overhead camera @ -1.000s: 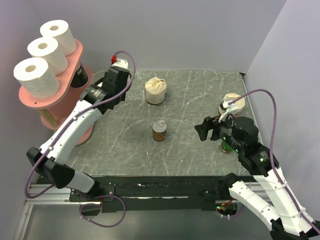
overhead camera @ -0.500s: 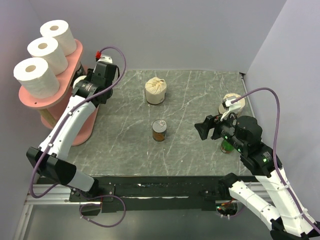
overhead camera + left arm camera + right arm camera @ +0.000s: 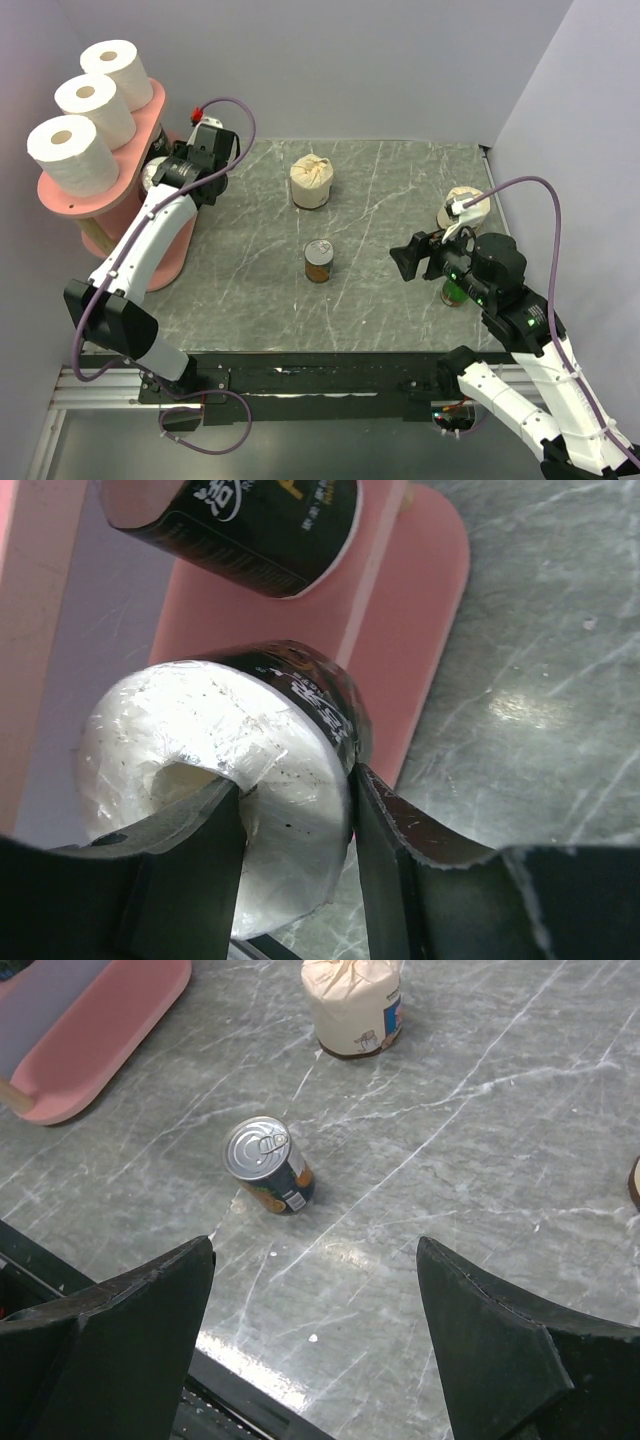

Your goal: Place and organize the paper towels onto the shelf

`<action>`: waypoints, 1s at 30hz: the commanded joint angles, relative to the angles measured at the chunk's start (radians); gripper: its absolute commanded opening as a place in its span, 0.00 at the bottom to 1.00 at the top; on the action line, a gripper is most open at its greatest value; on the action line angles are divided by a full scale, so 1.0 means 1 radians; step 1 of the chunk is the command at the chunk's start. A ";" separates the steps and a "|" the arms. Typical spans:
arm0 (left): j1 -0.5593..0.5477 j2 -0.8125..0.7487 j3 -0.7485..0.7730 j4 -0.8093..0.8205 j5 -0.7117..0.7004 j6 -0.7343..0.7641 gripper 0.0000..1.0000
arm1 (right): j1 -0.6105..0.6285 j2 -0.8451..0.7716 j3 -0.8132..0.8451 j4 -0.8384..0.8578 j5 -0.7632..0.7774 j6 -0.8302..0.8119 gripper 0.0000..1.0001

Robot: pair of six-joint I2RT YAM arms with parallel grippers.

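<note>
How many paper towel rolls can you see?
7. Three white rolls on the shelf's top board; cream rolls at table centre-back and far right; one black roll in the left gripper, second black roll on a lower board. Others may be hidden.

Robotics lab test cell: lavender partition walls (image 3: 350,70) beyond right end effector (image 3: 315,1250), grey marbled counter (image 3: 400,190) beneath it, aluminium mounting rail (image 3: 100,390) behind.

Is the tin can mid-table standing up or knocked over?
Upright. The can stands on its base, pull-tab lid facing up, in both the overhead and right wrist views.
</note>
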 commanded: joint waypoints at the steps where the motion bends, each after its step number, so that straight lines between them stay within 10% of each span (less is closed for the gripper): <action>1: 0.025 0.003 0.027 0.047 -0.089 0.034 0.49 | 0.007 -0.039 0.049 0.001 0.012 -0.021 0.89; 30: -0.028 -0.008 0.041 0.093 -0.210 0.039 0.64 | 0.007 -0.041 0.049 0.021 0.039 -0.064 0.91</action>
